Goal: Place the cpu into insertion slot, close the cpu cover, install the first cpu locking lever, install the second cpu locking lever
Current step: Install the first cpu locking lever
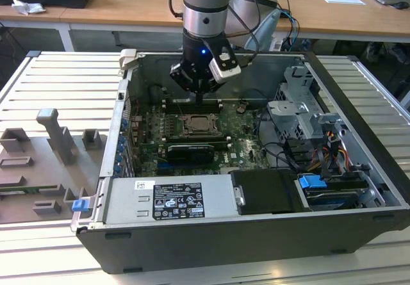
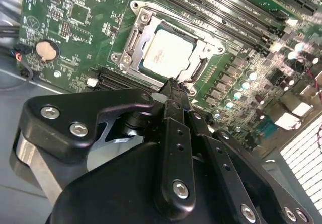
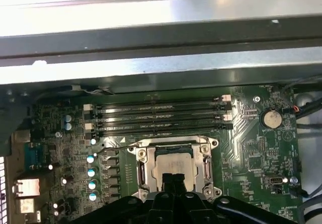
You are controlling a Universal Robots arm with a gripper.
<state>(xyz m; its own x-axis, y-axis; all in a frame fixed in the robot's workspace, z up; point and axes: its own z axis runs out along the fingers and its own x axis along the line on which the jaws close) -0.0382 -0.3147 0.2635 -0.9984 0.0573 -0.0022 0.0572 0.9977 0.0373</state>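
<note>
Gripper [image 2: 172, 83] is closest to my lens in both wrist views: black fingers pressed together, nothing held. Tips overlap one edge of the chip [image 2: 168, 54]; can't tell if they touch it. Chip is seated in the socket [image 3: 140, 156], pale top up. Cover [image 2: 135, 43] looks laid flat around it, with the chip showing through the cut-out.

Clock calls are from the exterior view, socket as centre. Gripper hangs at 12 o'clock, above the memory slots [image 3: 158, 116], which are also at 12, just beside the socket. Green board [image 1: 240, 145] runs all round the socket. Power-supply box [image 1: 170, 198] is at 6 o'clock, drive cage [image 1: 301, 109] at 3, blue tab [image 1: 312, 184] at about 4. Coin battery [image 2: 44, 50] sits on the board, well apart from the socket.

Outside the case [image 1: 256, 243], grey blocks [image 1: 57, 134] stand at 9 o'clock on the slatted table [image 1: 64, 73]. Wooden desks [image 1: 128, 9] are at 12, beyond the case.
</note>
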